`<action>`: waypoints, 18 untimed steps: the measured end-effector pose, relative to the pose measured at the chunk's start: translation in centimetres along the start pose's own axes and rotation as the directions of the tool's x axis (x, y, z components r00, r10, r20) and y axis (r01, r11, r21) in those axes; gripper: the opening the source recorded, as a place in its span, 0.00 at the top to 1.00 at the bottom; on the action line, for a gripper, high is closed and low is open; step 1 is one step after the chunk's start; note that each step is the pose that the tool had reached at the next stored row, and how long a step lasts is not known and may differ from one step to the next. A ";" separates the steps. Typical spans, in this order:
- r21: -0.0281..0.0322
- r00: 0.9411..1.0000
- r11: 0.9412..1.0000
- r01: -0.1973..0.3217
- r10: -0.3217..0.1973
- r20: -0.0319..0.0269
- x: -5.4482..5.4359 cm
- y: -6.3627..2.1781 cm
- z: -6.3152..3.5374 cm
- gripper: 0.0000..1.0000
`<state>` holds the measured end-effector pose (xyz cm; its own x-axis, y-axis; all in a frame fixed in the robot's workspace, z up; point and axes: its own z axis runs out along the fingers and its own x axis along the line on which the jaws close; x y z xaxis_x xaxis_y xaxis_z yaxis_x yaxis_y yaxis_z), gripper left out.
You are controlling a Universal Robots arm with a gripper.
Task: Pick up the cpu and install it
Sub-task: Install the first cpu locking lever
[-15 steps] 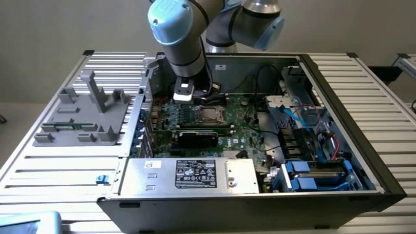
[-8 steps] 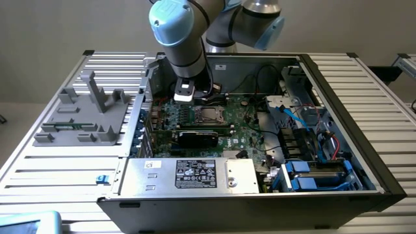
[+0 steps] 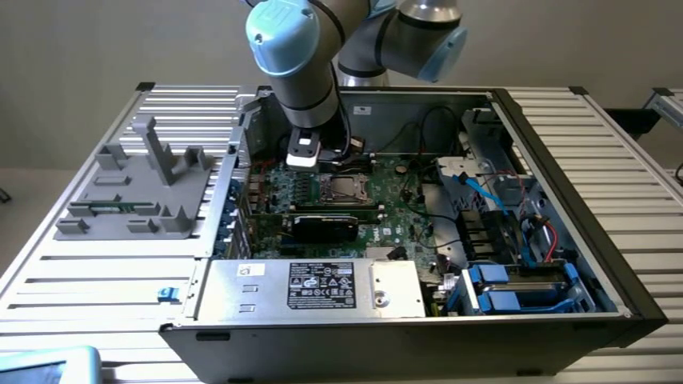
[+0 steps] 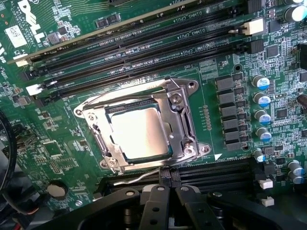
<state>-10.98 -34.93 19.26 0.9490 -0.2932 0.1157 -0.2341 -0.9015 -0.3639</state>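
Since the cpu (image 4: 139, 132) already lies flat inside the socket frame (image 4: 184, 120) on the motherboard (image 4: 62, 143), I judge that picking up and placing are done and the work stands at the end of the installing step. The end effector (image 4: 165, 190) hovers just beside the socket, over the memory slots (image 4: 216, 171) next to it, with its two fingers pressed together and nothing between them. The metal frame sits down around the silver top of the cpu. Whether the thin lever wire (image 4: 139, 176) at the frame's edge is latched, I cannot tell.

Whatever move is made from here calls, in my judgement, for a straight and slow path, because the fingers are close above the board and a sideways drag can catch the lever.

The computer case (image 3: 555, 160) stands on the desk (image 3: 629, 144), reaching from its middle to its near edge, and the arm (image 3: 304, 80) enters near the case's far wall. Room is tight there: black cables (image 3: 427, 128) are near, a black card (image 3: 325, 226) lies just beside the socket toward the desk's near edge, and a row of capacitors (image 4: 261, 100) stands on another side. Upward the space is open. A grey fixture (image 3: 139, 192) stands well apart, by the desk's edge at the exterior view's left
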 end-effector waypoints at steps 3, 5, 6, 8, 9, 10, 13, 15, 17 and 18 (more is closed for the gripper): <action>-0.001 1.000 1.000 -0.003 0.003 0.000 0.0 -0.03 0.01 0.89; -0.001 1.000 1.000 -0.005 0.005 -0.001 0.0 -0.06 0.02 0.89; -0.001 1.000 1.000 -0.006 0.006 -0.001 0.0 -0.08 0.03 0.89; -0.002 1.000 1.000 -0.008 0.008 -0.002 0.0 -0.10 0.04 0.89; -0.002 1.000 1.000 -0.010 0.010 -0.002 0.0 -0.12 0.05 0.89; -0.002 1.000 1.000 -0.011 0.011 -0.002 0.0 -0.13 0.06 0.89; -0.002 1.000 1.000 -0.013 0.013 -0.003 -0.1 -0.11 0.12 0.89; -0.002 1.000 1.000 -0.013 0.013 -0.003 -0.1 -0.09 0.17 0.89; -0.002 1.000 1.000 -0.014 0.014 -0.003 -0.1 -0.07 0.22 0.89; -0.002 1.000 1.000 -0.014 0.014 -0.003 -0.1 -0.06 0.23 0.89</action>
<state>-10.99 -34.78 19.06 0.9450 -0.3067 0.1138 -0.2477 -0.8981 -0.3633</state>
